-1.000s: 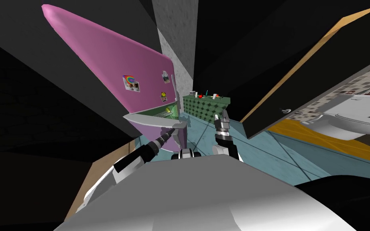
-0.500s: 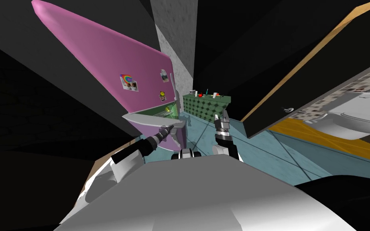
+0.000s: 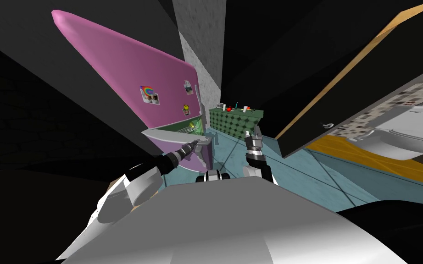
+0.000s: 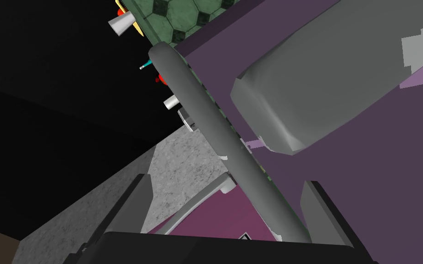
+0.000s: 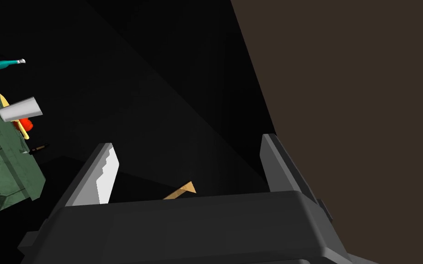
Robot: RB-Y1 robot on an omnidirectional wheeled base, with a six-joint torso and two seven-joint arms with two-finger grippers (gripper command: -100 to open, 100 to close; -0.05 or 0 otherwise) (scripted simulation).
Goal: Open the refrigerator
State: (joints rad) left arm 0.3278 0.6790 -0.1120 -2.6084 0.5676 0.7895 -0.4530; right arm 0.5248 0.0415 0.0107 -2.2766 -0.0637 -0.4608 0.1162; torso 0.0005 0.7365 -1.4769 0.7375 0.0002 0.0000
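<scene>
Handle [image 4: 197, 101]: sitting ahead of left tool's [image 4: 224, 181] wide fingers [image 4: 130, 206].
Grip: closing squarely before pulling refrigerator [image 3: 160, 78] open.
Right tool [image 5: 187, 142]: idling wide.

The grey handle [image 4: 196, 103] ends hidden behind the left pincer [image 4: 226, 185].

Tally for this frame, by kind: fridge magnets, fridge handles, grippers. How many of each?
Magnets: 3 (rainbow magnet, photo magnet, smiley magnet)
Handles: 2 (upper handle, lower handle)
Grippers: 2 (left gripper, right gripper)
Total: 7
</scene>
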